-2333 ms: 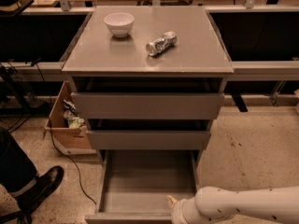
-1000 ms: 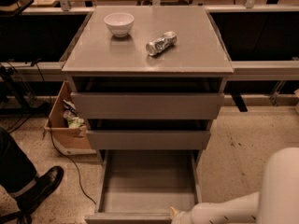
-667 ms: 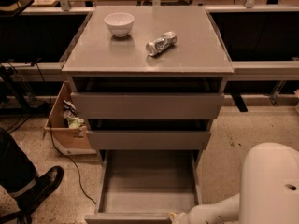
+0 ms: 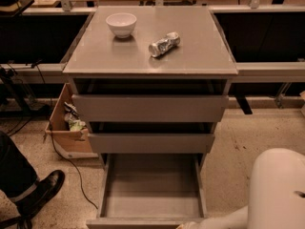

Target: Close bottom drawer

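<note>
Cabinet: grey, three drawers, seen from above and in front.
Bottom drawer: pulled far out toward the camera; tray exposed; front edge lies at the lower border of the view.
Middle drawer, top drawer: each slightly ajar, with a dark gap above.
Gripper: fingers are out of view, just below the lower border near the bottom drawer's front; contact and grip state cannot be told.
Arm: white, entering from lower right.
Cabinet top: white bowl at back left; crushed can near centre, apart from it.
Floor, left: cardboard box beside the cabinet.
</note>
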{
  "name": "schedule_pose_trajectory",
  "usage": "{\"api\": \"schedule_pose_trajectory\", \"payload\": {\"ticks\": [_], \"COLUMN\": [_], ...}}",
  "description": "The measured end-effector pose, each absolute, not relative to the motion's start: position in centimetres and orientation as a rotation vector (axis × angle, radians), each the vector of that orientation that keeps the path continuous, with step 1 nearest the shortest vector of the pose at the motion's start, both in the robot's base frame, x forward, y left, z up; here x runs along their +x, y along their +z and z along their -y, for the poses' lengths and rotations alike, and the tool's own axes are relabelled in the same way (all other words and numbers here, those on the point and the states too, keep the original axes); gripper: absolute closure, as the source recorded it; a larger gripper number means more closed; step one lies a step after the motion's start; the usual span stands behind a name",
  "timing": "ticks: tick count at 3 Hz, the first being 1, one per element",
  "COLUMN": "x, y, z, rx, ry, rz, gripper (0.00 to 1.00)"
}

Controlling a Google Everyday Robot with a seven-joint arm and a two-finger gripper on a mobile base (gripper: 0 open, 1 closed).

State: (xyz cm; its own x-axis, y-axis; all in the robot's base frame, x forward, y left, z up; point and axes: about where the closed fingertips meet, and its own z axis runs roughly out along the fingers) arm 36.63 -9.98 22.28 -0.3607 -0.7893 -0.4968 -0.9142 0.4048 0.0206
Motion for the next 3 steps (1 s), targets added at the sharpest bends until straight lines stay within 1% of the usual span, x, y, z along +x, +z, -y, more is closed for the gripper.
{"api": "schedule_pose_trajectory", "payload": {"ticks": [1, 2, 3], "x": [36.4, 36.8, 38.3], "y": [21.6, 19.3, 17.4], "z": [10.6, 10.9, 11.0], "rx": [-1.439, -1.436, -1.447], "ry": [0.403, 0.409, 0.407], "rz": [-2.230, -2.164, -2.083], "gripper": [0.96, 1.00, 1.00]}}
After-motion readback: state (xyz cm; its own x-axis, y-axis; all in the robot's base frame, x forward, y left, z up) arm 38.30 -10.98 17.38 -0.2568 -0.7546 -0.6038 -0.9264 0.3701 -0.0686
